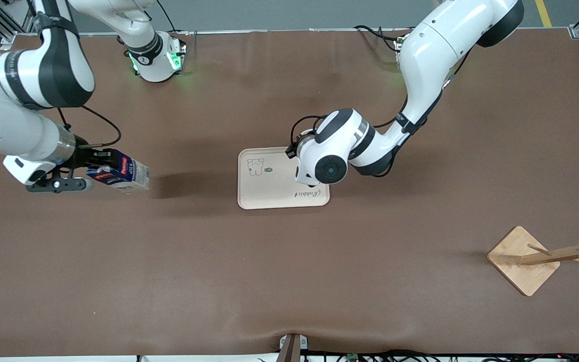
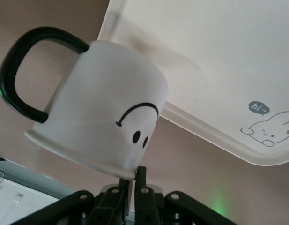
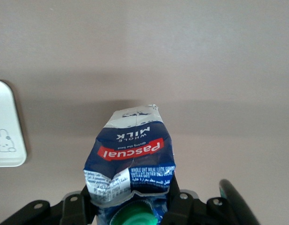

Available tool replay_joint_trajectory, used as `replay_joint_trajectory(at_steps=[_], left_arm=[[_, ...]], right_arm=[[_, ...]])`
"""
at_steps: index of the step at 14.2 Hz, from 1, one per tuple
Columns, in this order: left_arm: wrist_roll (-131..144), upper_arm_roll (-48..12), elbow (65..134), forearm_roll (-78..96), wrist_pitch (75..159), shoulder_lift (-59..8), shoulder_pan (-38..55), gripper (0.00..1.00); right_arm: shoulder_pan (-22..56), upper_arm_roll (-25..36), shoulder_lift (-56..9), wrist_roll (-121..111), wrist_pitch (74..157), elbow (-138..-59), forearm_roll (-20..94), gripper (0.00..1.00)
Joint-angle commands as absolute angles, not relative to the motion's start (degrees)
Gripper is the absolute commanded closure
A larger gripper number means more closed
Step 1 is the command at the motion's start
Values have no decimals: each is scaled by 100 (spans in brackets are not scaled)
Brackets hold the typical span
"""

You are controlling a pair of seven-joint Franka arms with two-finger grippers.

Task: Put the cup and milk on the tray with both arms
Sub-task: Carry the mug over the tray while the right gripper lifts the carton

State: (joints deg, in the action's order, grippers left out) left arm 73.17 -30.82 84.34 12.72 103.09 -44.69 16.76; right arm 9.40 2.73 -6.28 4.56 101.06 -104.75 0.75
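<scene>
The cup hangs in the air over the tray's edge, its rim pinched in the left gripper's jaws. The cream tray lies mid-worktop. Toward the right arm's end, the milk is held above the bare worktop, squeezed near its green cap between the right gripper's jaws. A wooden rack stands toward the left arm's end, nearer the front camera.

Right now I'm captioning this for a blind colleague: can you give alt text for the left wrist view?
The left gripper pinches the rim of the cup, a white mug with a black smiley face and black handle, holding it in the air over the edge of the cream tray. A small rabbit drawing saying "hi" marks the tray, which lies on the brown table.
</scene>
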Motion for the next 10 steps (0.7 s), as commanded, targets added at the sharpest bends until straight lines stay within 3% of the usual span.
replay_joint_trajectory(at_steps=[1, 4, 8, 9, 10], left_arm=[[7427, -3076, 8253, 1371, 10187, -4623, 1679, 100], [7400, -3067, 8175, 1371, 10204, -4632, 1626, 79], [7374, -3076, 8121, 1371, 10336, -4685, 1696, 77], [7383, -3085, 8112, 1371, 10327, -4650, 1679, 63], [7392, -3094, 8069, 1362, 10275, -4606, 1644, 26]], right_arm=[[1343, 316, -782, 1087, 9958, -10170, 237, 100], [1617, 316, -1106, 1371, 9512, -9609, 448, 100], [2178, 316, -1616, 2247, 9422, -9028, 1008, 100], [2241, 316, -1765, 2320, 9422, -8861, 1202, 100], [2398, 316, -1915, 2338, 9422, -8685, 1256, 100]])
